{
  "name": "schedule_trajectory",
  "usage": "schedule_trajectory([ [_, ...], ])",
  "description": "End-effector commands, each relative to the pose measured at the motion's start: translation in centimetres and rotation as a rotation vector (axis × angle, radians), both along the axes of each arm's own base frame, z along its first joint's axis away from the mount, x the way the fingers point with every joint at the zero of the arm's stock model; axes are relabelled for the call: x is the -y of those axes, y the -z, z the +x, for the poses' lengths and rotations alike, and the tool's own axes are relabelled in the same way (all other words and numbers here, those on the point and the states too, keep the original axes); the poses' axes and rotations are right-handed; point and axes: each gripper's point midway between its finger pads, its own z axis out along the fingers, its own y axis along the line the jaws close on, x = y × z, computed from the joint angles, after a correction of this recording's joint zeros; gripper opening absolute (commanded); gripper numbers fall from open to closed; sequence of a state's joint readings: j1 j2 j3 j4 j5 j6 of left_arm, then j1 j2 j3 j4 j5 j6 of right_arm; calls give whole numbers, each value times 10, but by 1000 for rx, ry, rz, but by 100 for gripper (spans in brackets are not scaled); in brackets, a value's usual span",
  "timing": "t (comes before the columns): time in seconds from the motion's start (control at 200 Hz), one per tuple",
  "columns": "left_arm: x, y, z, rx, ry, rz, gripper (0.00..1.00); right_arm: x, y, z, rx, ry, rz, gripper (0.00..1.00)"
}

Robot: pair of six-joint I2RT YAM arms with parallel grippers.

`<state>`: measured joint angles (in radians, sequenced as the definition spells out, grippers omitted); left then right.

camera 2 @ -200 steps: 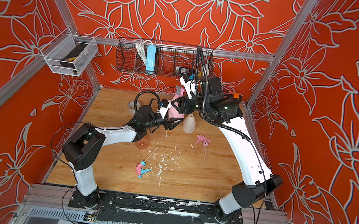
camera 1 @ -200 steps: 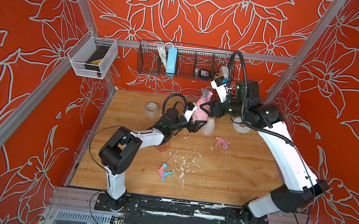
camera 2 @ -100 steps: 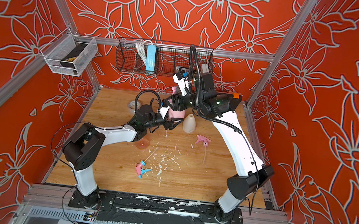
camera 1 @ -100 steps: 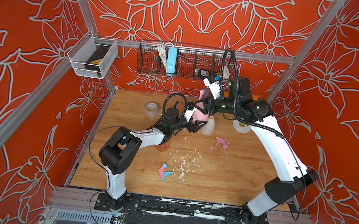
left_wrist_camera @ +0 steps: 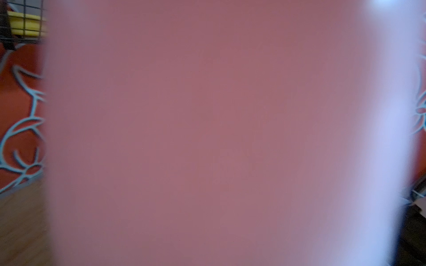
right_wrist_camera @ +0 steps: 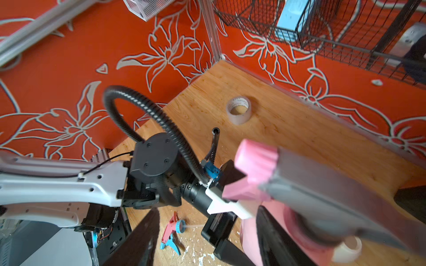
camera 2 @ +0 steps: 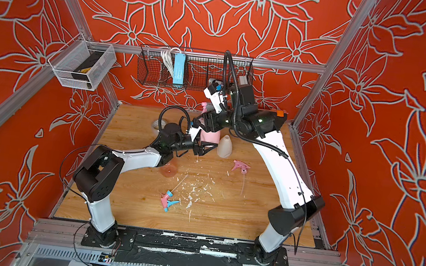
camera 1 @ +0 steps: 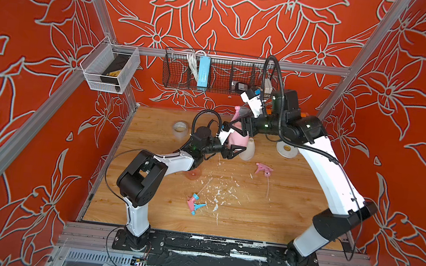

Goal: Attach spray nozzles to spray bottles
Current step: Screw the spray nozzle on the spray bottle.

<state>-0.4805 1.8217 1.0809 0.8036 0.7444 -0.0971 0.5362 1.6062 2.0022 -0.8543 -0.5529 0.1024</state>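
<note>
Right wrist view: left gripper is clamping the pink bottle steady; right gripper, jaws spread, is hovering beside its nozzle for twisting.

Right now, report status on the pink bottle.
Left gripper: jaws shut on pink bottle. Right gripper: jaws open beside its grey-topped nozzle, no grip seen. White bottle standing close alongside.

Walls: orange-red, pale grey floral outline pattern. Tabletop: light wood grain, white flecks. One pink bottle, one off-white bottle. Also all-pink nozzle, pink-and-blue nozzle, grey-topped pink nozzle.
</note>
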Motion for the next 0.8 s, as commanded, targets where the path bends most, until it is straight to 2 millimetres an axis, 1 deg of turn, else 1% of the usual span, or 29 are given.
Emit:
schedule_trajectory([
  [0.0,-4,-22,-19,55,127,-36,43,27,-44,-11,127,-15,118,68],
  [0.075,-6,-23,-25,47,166,-39,43,39,-51,-2,115,-2,180,70],
  [0.15,-6,-24,-33,44,213,-44,43,42,-51,7,105,-13,207,72],
  [0.225,-6,-26,-39,39,245,-52,43,35,-45,11,76,-63,225,75],
  [0.355,-6,-31,-46,40,285,-61,43,18,-33,15,-17,-164,269,77],
  [0.465,-5,-34,-48,36,299,-63,43,10,-28,16,-50,-204,293,77],
  [0.555,-5,-36,-48,34,303,-69,43,4,-23,14,-61,-217,298,76],
  [0.686,-5,-39,-47,31,307,-78,43,-1,-13,15,-72,-216,286,70],
  [0.761,-5,-40,-47,32,309,-79,43,0,-7,20,-68,-185,257,71],
  [0.796,-4,-40,-48,33,309,-78,44,2,-5,22,-59,-168,243,73],
])
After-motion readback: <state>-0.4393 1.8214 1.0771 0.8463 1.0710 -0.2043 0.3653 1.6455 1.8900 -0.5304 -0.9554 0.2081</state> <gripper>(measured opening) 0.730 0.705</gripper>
